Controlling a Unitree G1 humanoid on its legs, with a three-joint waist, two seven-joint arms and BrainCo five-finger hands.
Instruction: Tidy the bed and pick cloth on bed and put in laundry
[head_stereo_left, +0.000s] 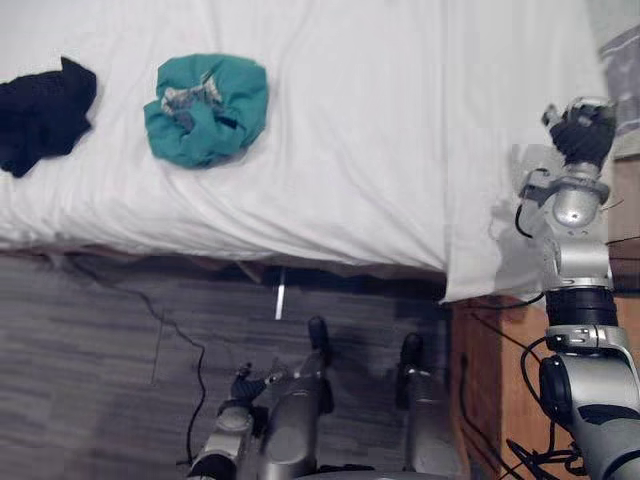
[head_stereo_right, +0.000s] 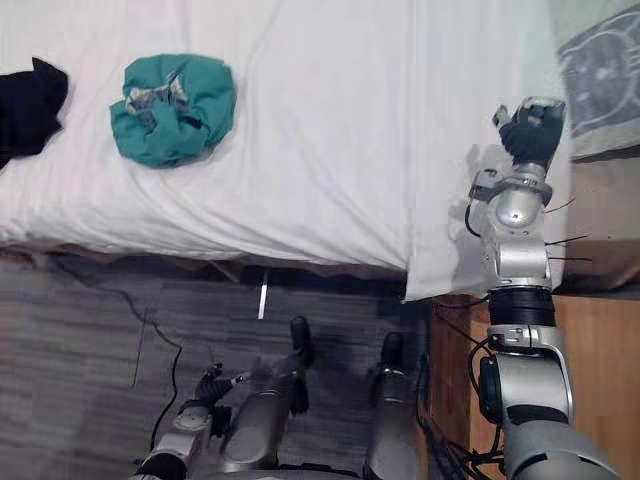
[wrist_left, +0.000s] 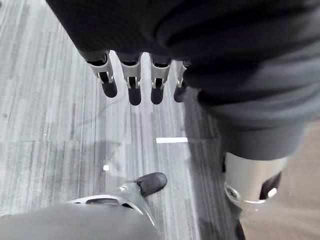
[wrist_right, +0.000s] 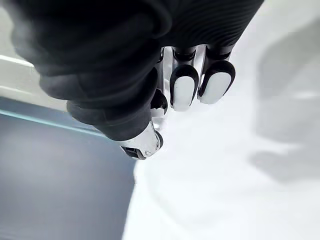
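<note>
1. Right robot hand (head_stereo_left: 585, 128): closed, empty, over the bed (head_stereo_left: 380, 170) corner.
2. Left robot hand (wrist_left: 131, 82): released, empty, above the floor (wrist_left: 50, 125).
3. Teal cloth (head_stereo_left: 206, 108) and black cloth (head_stereo_left: 42, 112): uncollected on the bed, well left of the right robot hand.

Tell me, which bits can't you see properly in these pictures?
- Crumpled black cloth on the white bed sheet: cut off by the left edge of both eye views.
- Bundled teal cloth: its own folds hide what garment it is.
- Right hand: its dark cover hides whether it touches the sheet in the eye views.
- Grey patterned fabric: cut off by the right edge, so it could be a rug or a blanket.
</note>
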